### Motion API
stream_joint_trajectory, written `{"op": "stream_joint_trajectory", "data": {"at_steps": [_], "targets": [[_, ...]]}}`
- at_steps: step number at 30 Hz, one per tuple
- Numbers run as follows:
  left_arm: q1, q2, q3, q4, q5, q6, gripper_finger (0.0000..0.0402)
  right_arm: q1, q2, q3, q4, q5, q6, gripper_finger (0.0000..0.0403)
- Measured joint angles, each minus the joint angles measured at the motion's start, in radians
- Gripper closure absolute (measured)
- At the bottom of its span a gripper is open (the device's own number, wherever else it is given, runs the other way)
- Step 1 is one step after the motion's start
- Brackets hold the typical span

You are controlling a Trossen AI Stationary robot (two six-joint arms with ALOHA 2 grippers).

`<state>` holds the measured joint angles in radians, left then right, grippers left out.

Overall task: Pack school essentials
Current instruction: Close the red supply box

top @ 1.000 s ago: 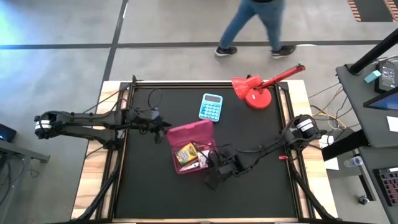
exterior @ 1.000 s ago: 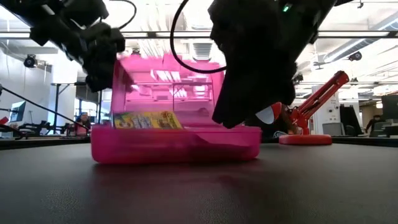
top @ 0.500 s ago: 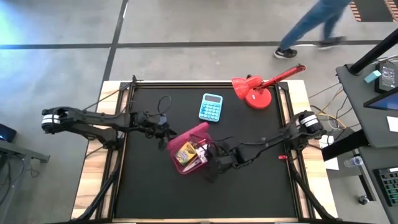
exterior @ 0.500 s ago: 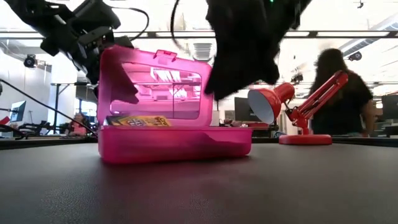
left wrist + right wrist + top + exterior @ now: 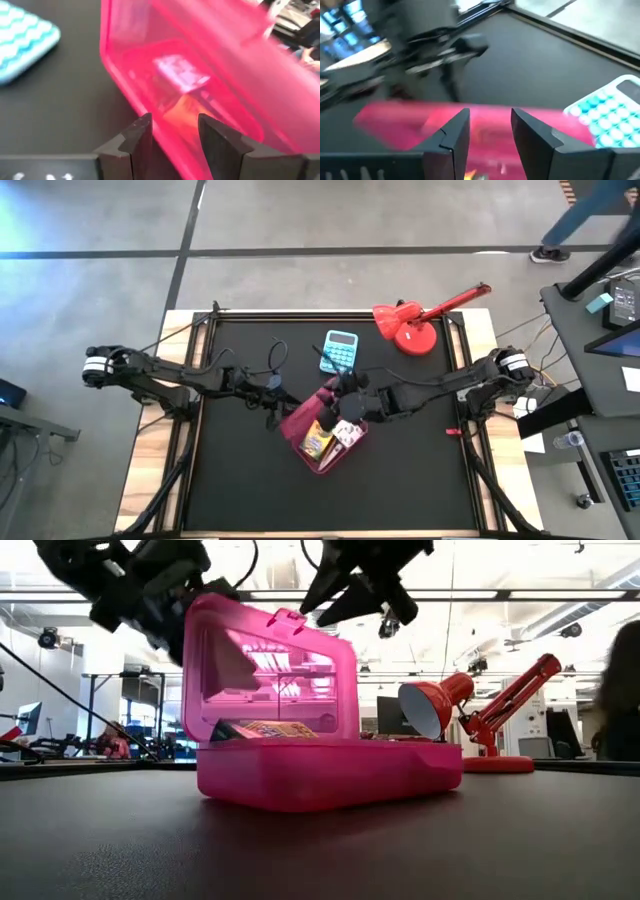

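Note:
A pink translucent case [image 5: 328, 442] stands on the black table with its lid [image 5: 270, 670] raised nearly upright. A yellow-green crayon box [image 5: 318, 438] and a small white patterned square [image 5: 348, 433] lie in it. The crayon box also shows in the low view [image 5: 275, 728]. My left gripper [image 5: 275, 398] is open at the lid's left end, coming from the table's left. My right gripper [image 5: 345, 393] is open and hovers just over the lid's top edge [image 5: 485, 125]. I cannot tell whether it touches the lid. My left gripper has the lid's side rim [image 5: 167, 127] between its open fingers, coming level from the table's left. One finger [image 5: 228, 665] shows dark through the lid, against its outer face. The lid stands tilted on its hinge, and the case's base rests on the table.
A light-blue calculator [image 5: 340, 350] lies just beyond the case. A red desk lamp [image 5: 410, 325] stands at the far right. A person's legs [image 5: 590, 220] show beyond the table's far right corner. Bare black table lies on the near side.
My left gripper has moved toward the table's right against the lid, and the lid has tipped up from leaning back to nearly upright. The case has slid right and turned. My right gripper has gone up from the case's near side to its far side, above the lid.

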<state>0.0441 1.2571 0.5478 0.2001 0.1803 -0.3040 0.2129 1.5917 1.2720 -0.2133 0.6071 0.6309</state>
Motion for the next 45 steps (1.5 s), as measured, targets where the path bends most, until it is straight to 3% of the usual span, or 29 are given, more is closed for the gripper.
{"op": "stream_joint_trajectory", "data": {"at_steps": [9, 14, 31, 45], "targets": [[-0.043, 0.003, 0.061, 0.002, -0.002, 0.031, 0.0258, -0.067, 0.035, 0.044, 0.003, -0.009, -0.027, 0.0268], [-0.088, 0.003, 0.078, 0.002, -0.002, 0.023, 0.0258, -0.066, 0.048, 0.047, -0.045, -0.119, 0.049, 0.0268], [-0.175, 0.027, 0.117, 0.007, 0.002, 0.0, 0.0258, 0.095, 0.043, 0.104, -0.389, -0.181, 0.162, 0.0268], [-0.25, 0.247, 0.125, 0.305, 0.05, -0.057, 0.0258, 0.116, 0.047, -0.005, -0.455, -0.189, 0.261, 0.0268]]}}
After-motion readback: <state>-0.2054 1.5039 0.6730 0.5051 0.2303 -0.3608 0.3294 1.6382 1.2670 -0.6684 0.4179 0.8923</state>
